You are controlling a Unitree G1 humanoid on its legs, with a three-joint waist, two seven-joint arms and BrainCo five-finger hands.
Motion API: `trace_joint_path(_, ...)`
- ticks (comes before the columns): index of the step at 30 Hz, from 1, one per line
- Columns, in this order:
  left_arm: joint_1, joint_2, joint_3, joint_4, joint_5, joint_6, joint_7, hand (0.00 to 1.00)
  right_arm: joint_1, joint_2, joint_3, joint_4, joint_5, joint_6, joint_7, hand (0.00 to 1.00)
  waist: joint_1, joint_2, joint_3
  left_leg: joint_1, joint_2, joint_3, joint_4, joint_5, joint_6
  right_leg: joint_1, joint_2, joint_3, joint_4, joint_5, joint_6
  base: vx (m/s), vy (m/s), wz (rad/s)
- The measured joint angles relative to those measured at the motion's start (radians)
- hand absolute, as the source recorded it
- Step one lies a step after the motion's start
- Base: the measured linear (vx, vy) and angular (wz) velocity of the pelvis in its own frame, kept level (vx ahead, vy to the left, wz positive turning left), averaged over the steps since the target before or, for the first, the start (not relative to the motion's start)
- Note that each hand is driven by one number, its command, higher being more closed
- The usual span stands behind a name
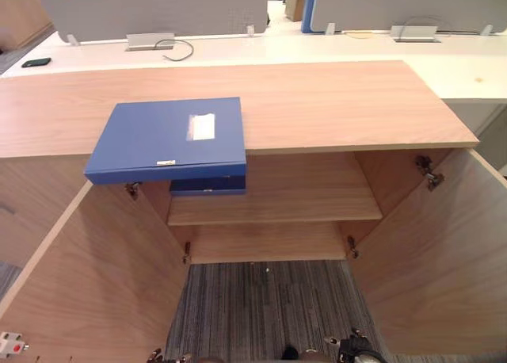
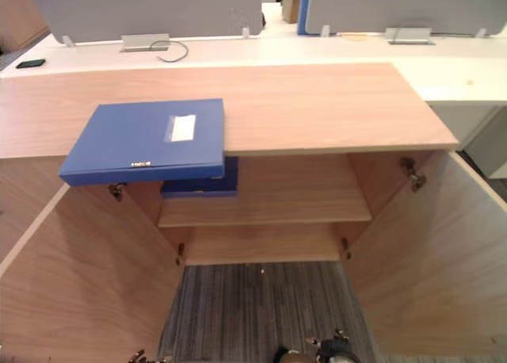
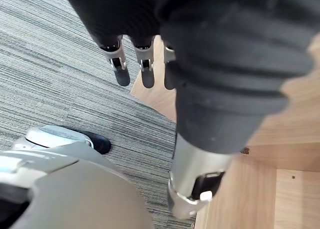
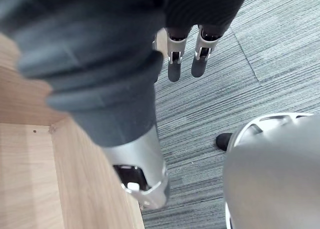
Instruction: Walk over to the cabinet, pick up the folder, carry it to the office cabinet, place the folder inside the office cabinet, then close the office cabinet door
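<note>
A blue folder (image 1: 170, 137) lies flat on the wooden cabinet top (image 1: 333, 101), its front edge overhanging the open cabinet. A second blue folder (image 1: 207, 185) rests on the upper shelf (image 1: 301, 192) just beneath it. Both cabinet doors stand wide open, the left door (image 1: 95, 284) and the right door (image 1: 444, 252). My left hand (image 3: 122, 71) hangs low over the carpet beside the left door, fingers straight and holding nothing. My right hand (image 4: 175, 69) hangs the same way by the right door, empty and open. Both hands are far below the folder.
Grey striped carpet (image 1: 261, 307) runs between the open doors. Behind the cabinet stands a white desk (image 1: 444, 58) with grey partition screens, a black phone (image 1: 36, 62) and a looped cable (image 1: 178, 50). A small white box with a red button (image 1: 9, 345) sits at the lower left.
</note>
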Motion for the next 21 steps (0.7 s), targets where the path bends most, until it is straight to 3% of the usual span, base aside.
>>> trace_joint_path(3,0.0,0.015,-0.032,-0.047,-0.003,0.001,0.0,0.0,0.0,0.007,0.015,0.003,0.0,0.0,-0.001,0.0,0.016,-0.015,0.014,-0.14,0.026,0.066,0.323,-0.018,-0.013,0.058,0.001,-0.012,-0.031,0.008,-0.013,0.07,-0.006,0.05)
trace_joint_path(5,0.01,0.021,-0.064,-0.084,-0.013,-0.001,0.0,0.0,0.006,0.0,0.033,0.001,-0.001,0.0,-0.003,0.0,0.024,-0.014,0.015,-0.169,0.055,0.139,0.41,-0.059,0.014,0.094,0.003,-0.017,-0.049,0.008,-0.015,0.08,0.03,0.04)
trace_joint_path(7,0.012,0.035,-0.111,-0.129,-0.027,0.0,-0.019,0.0,0.003,-0.009,0.036,0.002,-0.001,0.001,-0.002,0.0,0.024,-0.014,0.02,-0.187,0.043,0.16,0.345,-0.091,0.021,0.095,-0.005,-0.016,-0.052,0.009,-0.013,0.07,0.109,0.01)
trace_joint_path(8,0.026,0.05,-0.153,-0.184,-0.05,0.001,-0.038,0.0,-0.001,-0.015,0.039,0.002,-0.002,0.002,-0.001,0.0,0.023,-0.011,0.02,-0.181,0.026,0.158,0.217,-0.064,0.026,0.089,-0.009,-0.015,-0.046,0.012,-0.006,0.08,0.21,-0.08)
trace_joint_path(9,0.037,0.056,-0.196,-0.249,-0.087,0.001,-0.069,0.0,-0.004,-0.02,0.042,0.003,-0.005,0.003,0.002,0.0,0.025,-0.001,0.018,-0.165,0.012,0.157,0.127,-0.007,0.061,0.072,-0.011,-0.002,-0.046,0.015,0.01,0.09,0.233,-0.13)
trace_joint_path(10,0.046,0.068,-0.227,-0.3,-0.114,0.001,-0.089,0.0,-0.004,-0.015,0.051,-0.001,-0.014,0.005,0.011,0.0,0.028,-0.018,0.02,-0.152,-0.011,0.169,0.083,0.014,0.068,0.064,-0.021,0.011,-0.055,0.025,0.021,0.09,0.184,-0.11)
trace_joint_path(12,0.053,0.093,-0.308,-0.417,-0.157,0.003,-0.15,0.0,-0.004,-0.023,0.071,-0.004,-0.05,0.008,0.036,0.0,0.024,-0.031,0.017,-0.127,-0.059,0.19,0.015,0.039,0.093,0.063,-0.059,0.02,-0.077,0.039,0.04,0.11,0.16,-0.07)
trace_joint_path(14,0.069,0.118,-0.37,-0.517,-0.173,0.004,-0.206,0.0,-0.005,-0.034,0.091,-0.009,-0.081,0.012,0.059,0.0,0.015,-0.025,0.012,-0.09,-0.089,0.204,-0.036,0.051,0.108,0.068,-0.083,0.033,-0.079,0.04,0.043,0.1,0.185,-0.12)
trace_joint_path(16,0.083,0.193,-0.439,-0.641,-0.177,0.004,-0.256,0.0,-0.018,-0.047,0.122,-0.01,-0.094,0.012,0.079,0.0,-0.001,-0.021,0.004,-0.066,-0.11,0.206,-0.096,0.076,0.117,0.066,-0.095,0.033,-0.084,0.04,0.043,0.07,0.088,-0.01)
trace_joint_path(20,0.094,0.478,-0.571,-0.906,-0.217,0.002,-0.385,0.0,-0.028,-0.093,0.175,-0.009,-0.145,0.012,0.12,0.0,-0.014,-0.01,-0.018,-0.034,-0.124,0.204,-0.179,0.111,0.119,0.068,-0.093,0.032,-0.104,0.043,0.046,0.05,0.0,0.01)
trace_joint_path(21,0.102,0.512,-0.576,-0.942,-0.227,0.002,-0.408,0.0,-0.029,-0.101,0.183,-0.009,-0.158,0.012,0.124,0.0,-0.017,-0.008,-0.019,-0.026,-0.126,0.204,-0.185,0.111,0.118,0.074,-0.091,0.032,-0.108,0.043,0.046,0.05,-0.021,0.03)
